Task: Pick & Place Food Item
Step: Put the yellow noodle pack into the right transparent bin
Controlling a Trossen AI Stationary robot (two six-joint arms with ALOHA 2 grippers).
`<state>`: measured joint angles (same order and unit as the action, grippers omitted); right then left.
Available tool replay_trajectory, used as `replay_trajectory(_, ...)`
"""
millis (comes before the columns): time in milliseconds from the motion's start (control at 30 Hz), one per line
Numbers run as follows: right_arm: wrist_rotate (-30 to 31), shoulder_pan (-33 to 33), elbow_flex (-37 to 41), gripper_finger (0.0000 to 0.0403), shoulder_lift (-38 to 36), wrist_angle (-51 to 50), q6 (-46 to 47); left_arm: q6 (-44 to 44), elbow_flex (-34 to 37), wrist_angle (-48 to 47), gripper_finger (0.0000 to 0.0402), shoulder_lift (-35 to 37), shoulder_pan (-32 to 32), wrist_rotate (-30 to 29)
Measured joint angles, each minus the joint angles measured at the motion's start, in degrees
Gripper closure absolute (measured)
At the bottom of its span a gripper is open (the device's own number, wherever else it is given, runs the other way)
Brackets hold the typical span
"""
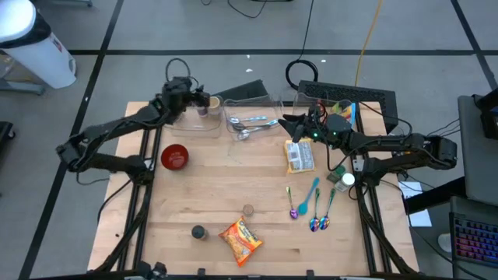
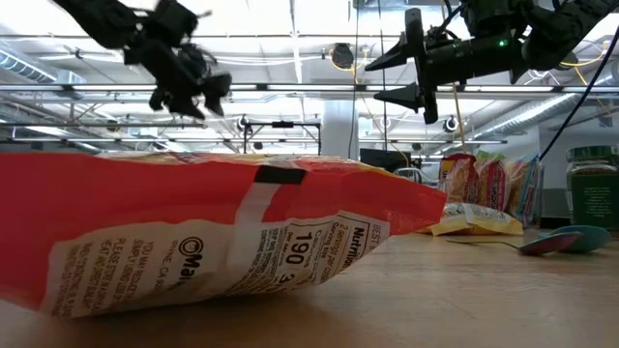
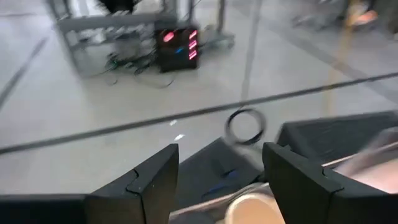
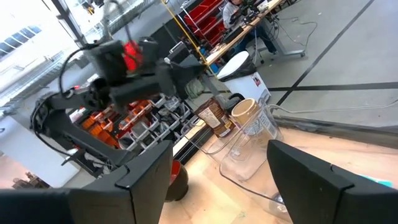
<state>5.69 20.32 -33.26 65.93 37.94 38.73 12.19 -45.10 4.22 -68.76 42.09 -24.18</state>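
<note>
Chip bag (image 1: 240,240) lies at desk (image 1: 210,194) near edge, untouched. Snack pack (image 1: 299,156) mid-right. Right hand (image 1: 289,124) just past it, open, empty. Left hand (image 1: 204,101) far-left over bin (image 1: 198,118), open, empty. Approach step; next: drop onto a pack & close.

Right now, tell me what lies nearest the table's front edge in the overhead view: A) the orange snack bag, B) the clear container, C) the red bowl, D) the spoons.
A: the orange snack bag lies lowest on the table in the high view, nearer the front edge than the red bowl, the spoons and the clear container.
</note>
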Motion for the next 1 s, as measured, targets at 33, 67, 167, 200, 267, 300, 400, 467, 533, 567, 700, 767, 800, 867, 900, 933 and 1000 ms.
replay_trajectory(33, 0.00, 0.00, 0.00, 0.0149, 0.00, 0.10, 0.14, -0.32, 0.00, 0.01, 0.0165, 1.69, 0.00, 1.71)
replay_trajectory(67, 0.00, 0.00, 0.00, 0.0149, 0.00, 0.29, 0.45, -0.52, 0.00, -0.02, 0.0165, 3.47, 0.00, 3.64)
replay_trajectory(167, 0.07, 0.00, 0.00, 0.0149, 0.00, 1.27, 1.11, -0.51, 0.00, -0.03, 0.0165, 8.97, 0.00, 11.08)
replay_trajectory(200, 0.08, 0.00, 0.00, 0.0149, 0.00, 1.67, 1.10, -0.41, 0.00, -0.04, 0.0165, 10.80, 0.00, 14.39)
replay_trajectory(267, 0.09, 0.00, 0.00, 0.0149, 0.00, 2.44, 1.11, 0.19, 0.00, -0.04, 0.0165, 14.31, 0.00, 21.79)
replay_trajectory(300, 0.11, 0.00, -0.02, 0.0149, 0.00, 2.94, 1.10, 0.49, 0.00, -0.04, 0.0165, 15.96, 0.00, 26.04)
replay_trajectory(400, 0.16, 0.00, -0.01, 0.0149, 0.00, 4.90, 1.11, 4.54, -0.04, -0.04, 0.0165, 20.23, -0.17, 37.46)
replay_trajectory(467, 0.15, 0.00, 0.00, 0.0149, 0.00, 6.65, 1.68, 9.18, -0.09, -0.04, 0.0165, 22.04, -0.81, 43.28)
replay_trajectory(533, 0.07, 0.00, 0.00, 0.0149, -0.02, 9.64, 2.74, 13.59, -0.09, -0.19, 0.0165, 23.23, -2.26, 47.86)
replay_trajectory(567, -0.21, -0.05, 0.00, 0.0149, 0.00, 11.49, 2.60, 15.30, -0.09, -0.23, 0.0165, 23.72, -3.17, 49.69)
replay_trajectory(700, -4.85, -1.03, -0.77, 0.0149, -0.04, 18.40, -0.16, 18.96, -0.09, -0.21, 0.0165, 24.35, -8.90, 52.64)
replay_trajectory(767, -5.98, -2.15, -2.90, 0.0149, -0.57, 17.78, -1.48, 19.33, -0.09, -0.23, 0.0165, 24.17, -12.51, 52.21)
replay_trajectory(800, -5.96, -2.87, -4.42, 0.0149, -0.87, 15.96, -2.75, 19.06, -0.09, -0.25, 0.0165, 24.11, -14.30, 51.59)
replay_trajectory(867, -5.78, -4.76, -8.38, 0.0149, -1.13, 10.31, -7.03, 17.96, -0.09, -0.12, 0.0165, 23.68, -17.85, 49.66)
replay_trajectory(900, -5.77, -5.65, -10.62, 0.0149, -1.27, 5.88, -9.50, 17.49, -0.09, -0.08, 0.0165, 23.30, -19.60, 48.38)
replay_trajectory(933, -5.84, -6.55, -13.09, 0.0149, -1.29, 0.75, -12.04, 17.08, -0.09, -0.17, 0.0165, 22.91, -21.18, 47.09)
replay_trajectory(1000, -5.86, -8.46, -18.80, 0.0149, -1.20, -11.28, -16.10, 15.96, -0.09, -0.23, 0.0165, 21.88, -24.10, 44.91)
